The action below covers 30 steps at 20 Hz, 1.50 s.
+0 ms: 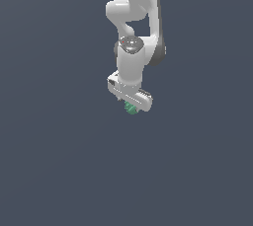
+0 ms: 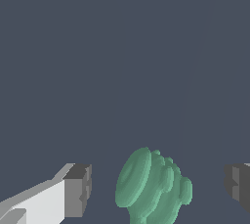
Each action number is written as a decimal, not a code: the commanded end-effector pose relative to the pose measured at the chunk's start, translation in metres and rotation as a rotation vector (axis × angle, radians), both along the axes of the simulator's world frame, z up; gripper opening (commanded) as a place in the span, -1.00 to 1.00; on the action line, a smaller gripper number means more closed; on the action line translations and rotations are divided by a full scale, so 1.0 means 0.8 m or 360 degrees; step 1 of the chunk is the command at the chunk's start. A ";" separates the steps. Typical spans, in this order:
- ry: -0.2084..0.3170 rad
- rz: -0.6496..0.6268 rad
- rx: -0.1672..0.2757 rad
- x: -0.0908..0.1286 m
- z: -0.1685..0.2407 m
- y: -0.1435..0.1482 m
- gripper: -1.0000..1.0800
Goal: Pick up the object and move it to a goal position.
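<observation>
We are viewing the white gripper (image 2: 156,189) hanging with its jaws spread apart, dark pads (image 2: 78,189) facing inward. The green ridged object (image 2: 151,189) is sitting between the jaws, clear of both pads. In the exterior view, we are seeing the object (image 1: 131,108) peeking out just beneath the gripper (image 1: 129,102).

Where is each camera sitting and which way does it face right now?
Exterior view: off the arm, mounting unknown, facing the white arm and its gripper, with the green object just beneath.
Wrist view: on the wrist, looking out past the gripper; both grey fingertips show, spread apart with the green object between them, gaps on both sides.
Shared: the gripper, the green object, the plain grey-blue ground.
</observation>
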<state>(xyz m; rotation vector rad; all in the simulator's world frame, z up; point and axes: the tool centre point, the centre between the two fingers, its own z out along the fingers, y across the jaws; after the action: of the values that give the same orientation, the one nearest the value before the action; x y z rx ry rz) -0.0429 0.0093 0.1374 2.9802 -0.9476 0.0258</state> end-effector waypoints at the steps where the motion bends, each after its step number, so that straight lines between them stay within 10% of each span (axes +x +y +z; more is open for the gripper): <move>1: 0.0000 -0.0104 0.0005 -0.007 -0.005 0.005 0.92; 30: 0.0009 -0.0933 0.0034 -0.066 -0.038 0.036 0.92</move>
<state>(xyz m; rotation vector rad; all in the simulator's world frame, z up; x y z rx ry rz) -0.0953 0.0378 0.1073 2.5967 -1.7680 0.0001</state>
